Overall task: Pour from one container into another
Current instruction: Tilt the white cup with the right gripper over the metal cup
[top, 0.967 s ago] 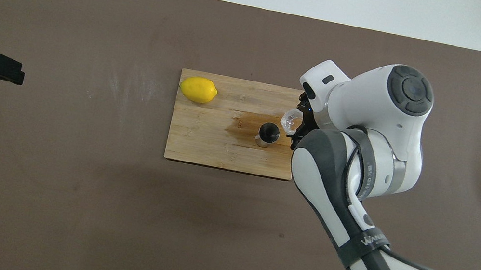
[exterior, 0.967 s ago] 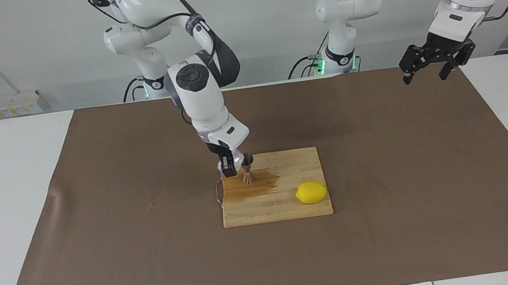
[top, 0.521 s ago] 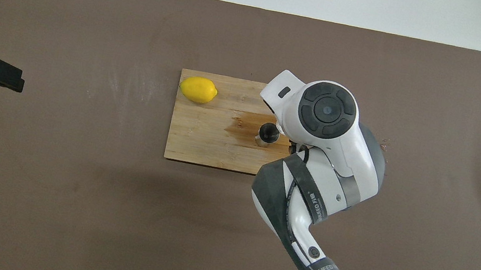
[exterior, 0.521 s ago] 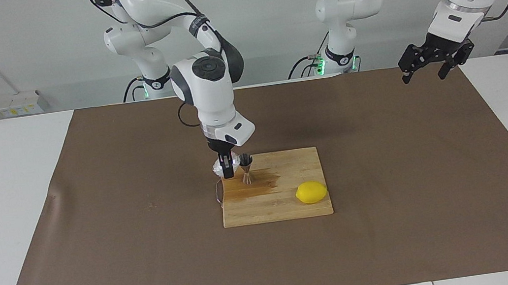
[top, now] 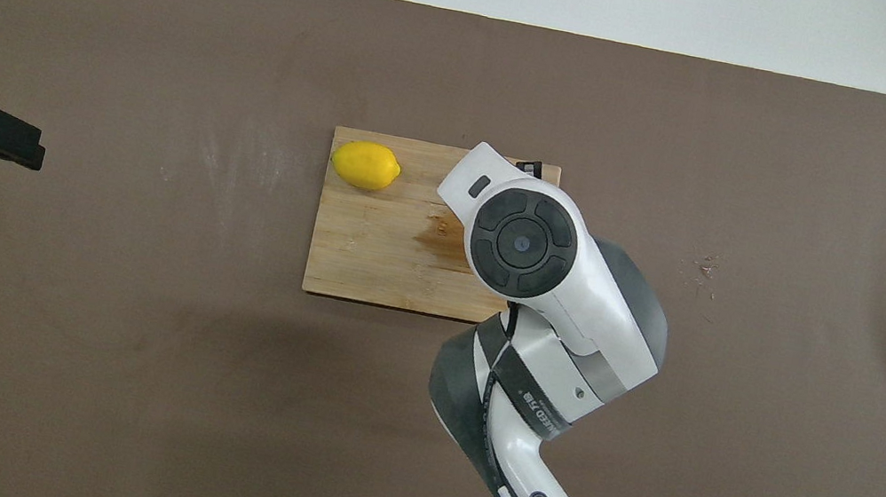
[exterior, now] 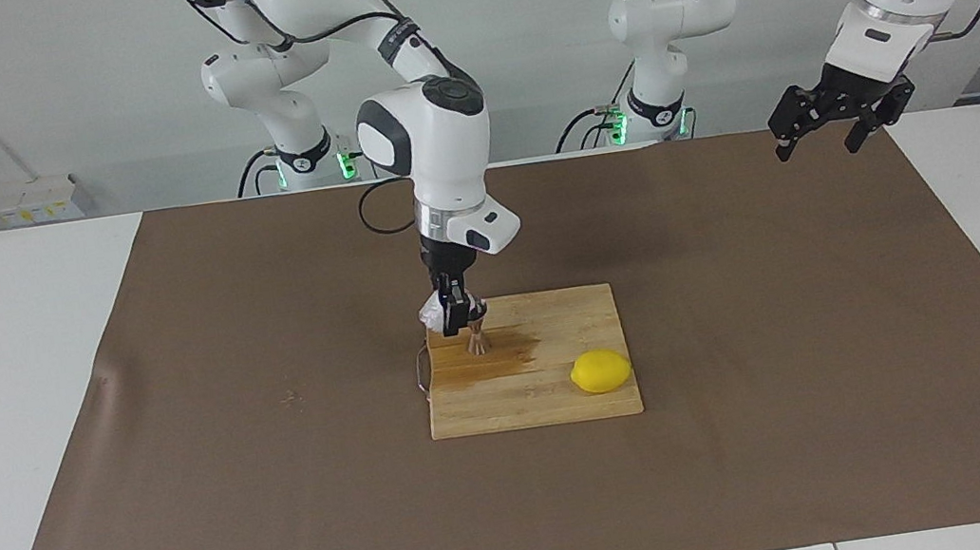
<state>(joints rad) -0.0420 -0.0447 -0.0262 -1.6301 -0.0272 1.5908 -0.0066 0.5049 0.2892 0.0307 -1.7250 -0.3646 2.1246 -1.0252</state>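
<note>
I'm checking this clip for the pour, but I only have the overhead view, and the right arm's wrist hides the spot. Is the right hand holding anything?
Observer: Yes. The facing view shows the right hand shut on the clear cup, up in the air over the cutting board.
Operator: And where is the jigger?
Observer: The metal jigger stands upright on the board, on a dark stain, just below the hand.
Operator: Is the cup right over the jigger's mouth?
Observer: Not squarely. It hangs above the rim but off toward the right arm's end of the table. I cannot tell how it is tilted.
</note>
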